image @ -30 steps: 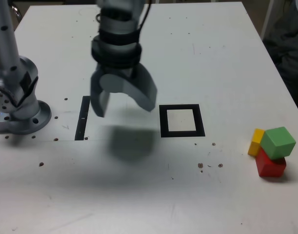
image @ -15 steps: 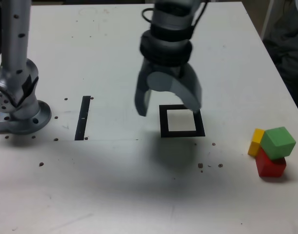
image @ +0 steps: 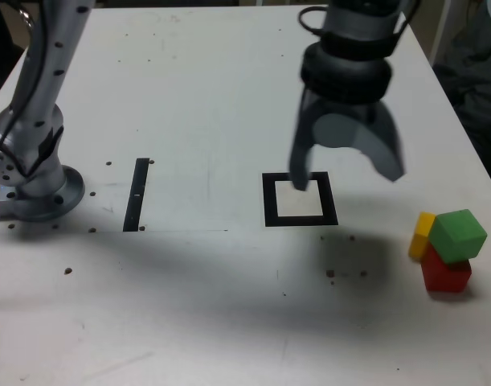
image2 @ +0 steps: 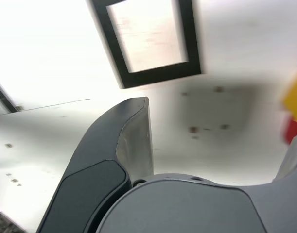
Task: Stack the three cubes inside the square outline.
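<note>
The three cubes sit bunched at the exterior view's right: the green cube [image: 459, 234] rests tilted on the red cube [image: 446, 272], and the yellow cube [image: 423, 234] leans against their left side. The square outline [image: 300, 199] lies on the table to their left, its white centre bare. My gripper [image: 346, 178] hangs open just right of the outline, one finger [image: 300, 170] over the frame, nothing between the jaws. In the wrist view the square outline [image2: 149, 41] shows beyond one finger [image2: 131, 141], with slivers of the yellow cube [image2: 296, 96] and red cube [image2: 292, 129] at the edge.
A thin black strip [image: 137, 194] lies on the white table [image: 197, 96] left of the outline. The arm's grey base [image: 32, 173] stands at the exterior view's left. Small dark specks dot the table. A dark-clothed person [image: 478, 64] is partly visible at the far right.
The gripper has swept steadily toward the exterior view's right, from beside the black strip to just past the square outline. Its jaws stayed open. The cubes have not moved.
</note>
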